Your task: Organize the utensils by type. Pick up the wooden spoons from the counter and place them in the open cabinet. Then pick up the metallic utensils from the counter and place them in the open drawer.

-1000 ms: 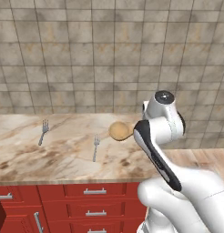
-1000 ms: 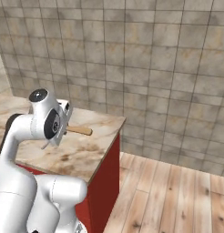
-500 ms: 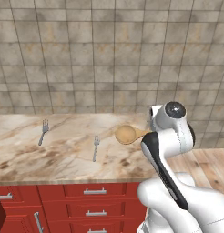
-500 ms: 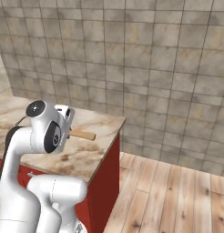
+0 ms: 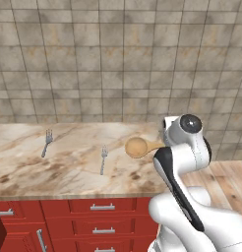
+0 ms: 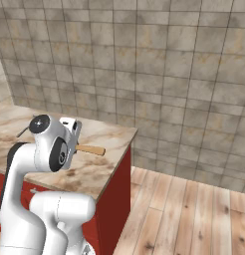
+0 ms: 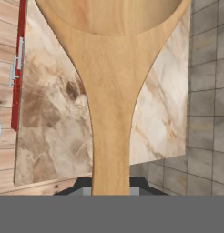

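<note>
Tan wooden spoon (image 7: 111, 91) is clamped in the gripper (image 7: 111, 191), fingers narrow on the handle near the bowl's neck, bowl up at the top of the hand view and poking out left of the wrist at centre right of the left base view, lifted off the counter (image 5: 69, 167). Handle end sticks out right of the hand at centre left of the right base view. Two metal forks (image 5: 103, 158) lie flat on the counter, left and centre of the left base view, well apart from the spoon. Risk, as I judge it: the long spoon overhangs the grip, so a fast swing could twist or slip it, and the bowl could clip the cabinet edge on entry. Open cabinet isn't visible from here.
</note>
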